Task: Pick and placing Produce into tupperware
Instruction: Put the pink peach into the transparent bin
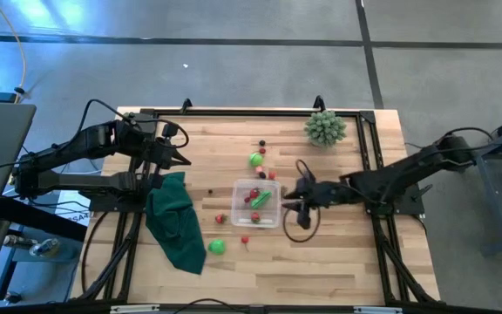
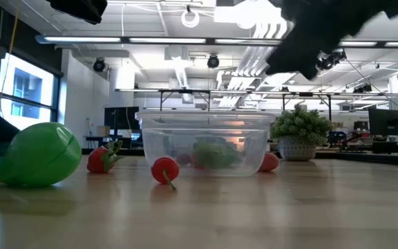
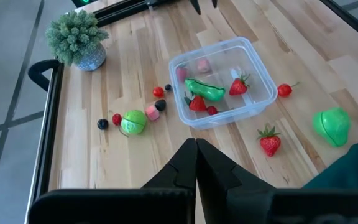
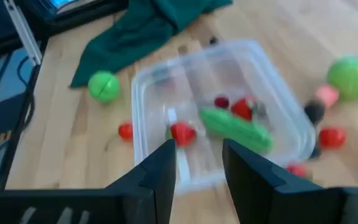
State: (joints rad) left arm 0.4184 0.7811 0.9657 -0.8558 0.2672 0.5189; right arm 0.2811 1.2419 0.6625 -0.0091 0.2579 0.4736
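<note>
Flanking tupperware [image 1: 258, 202]: cloth [image 1: 176, 222], plant [image 1: 325, 128]

Bright overhead light, right wrist view blurred

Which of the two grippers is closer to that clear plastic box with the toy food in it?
The right. The right gripper hovers just beside the tupperware, on its right edge. The left gripper waits farther off, by the dark green cloth.
</note>
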